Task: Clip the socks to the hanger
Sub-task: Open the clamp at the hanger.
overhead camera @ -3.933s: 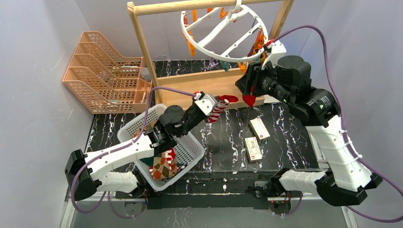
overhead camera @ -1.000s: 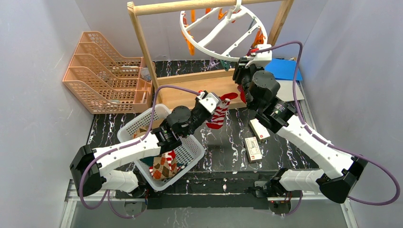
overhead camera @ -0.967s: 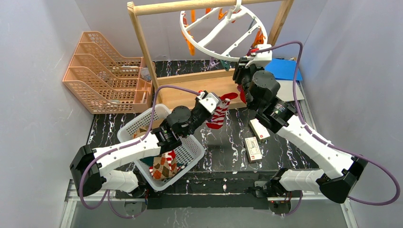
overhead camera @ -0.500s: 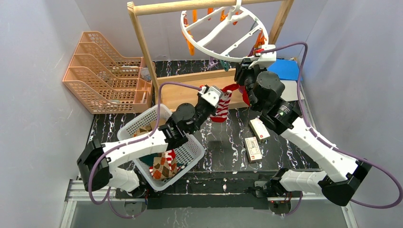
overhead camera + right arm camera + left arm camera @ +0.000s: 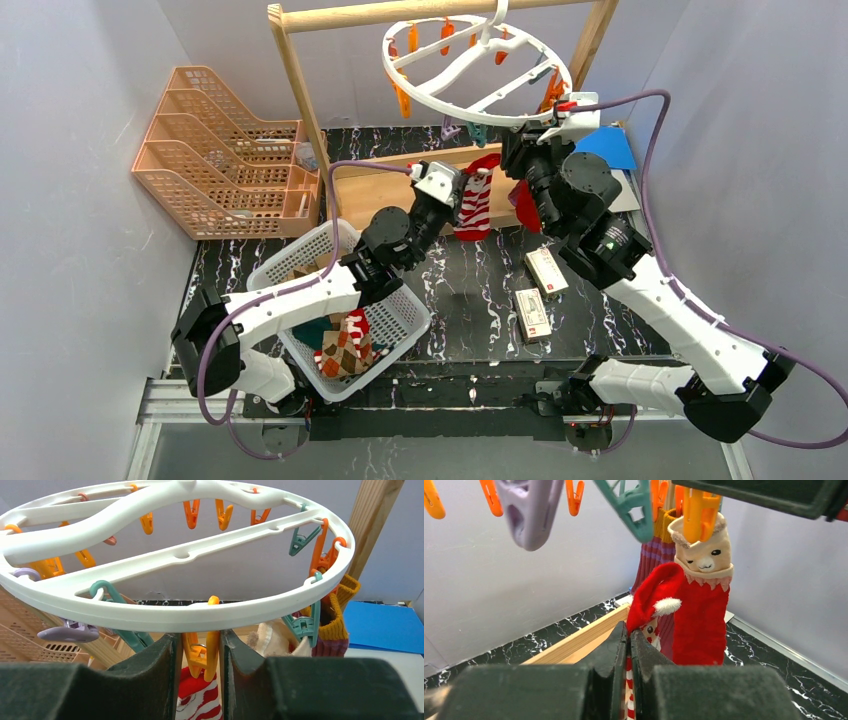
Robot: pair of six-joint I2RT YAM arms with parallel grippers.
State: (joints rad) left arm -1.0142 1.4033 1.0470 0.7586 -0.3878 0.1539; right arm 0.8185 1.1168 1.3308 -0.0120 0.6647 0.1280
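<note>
The white ring hanger [image 5: 475,65] hangs from the wooden rack. My left gripper [image 5: 452,187] is shut on a red-and-white striped sock [image 5: 473,205] and holds it up just under the ring's near rim; the left wrist view shows it pinched [image 5: 629,630] between the jaws. My right gripper [image 5: 520,150] is at the rim, its fingers closed on an orange clip [image 5: 202,650] directly above the striped sock [image 5: 200,702]. A red sock [image 5: 701,620] with a cream animal cuff and a maroon-purple sock [image 5: 651,555] hang clipped behind. An argyle sock [image 5: 343,350] lies in the basket.
A white basket [image 5: 300,265] stands at the front left. A peach tray organiser [image 5: 215,150] is at the back left. The wooden frame rack [image 5: 300,90] spans the back. Two small boxes [image 5: 545,270] [image 5: 532,313] lie at right, a blue sheet [image 5: 605,145] behind them.
My left gripper has lifted the striped sock up and back to the ring's rim. My right gripper has shifted back and risen to the rim, and the ring now tilts flatter.
</note>
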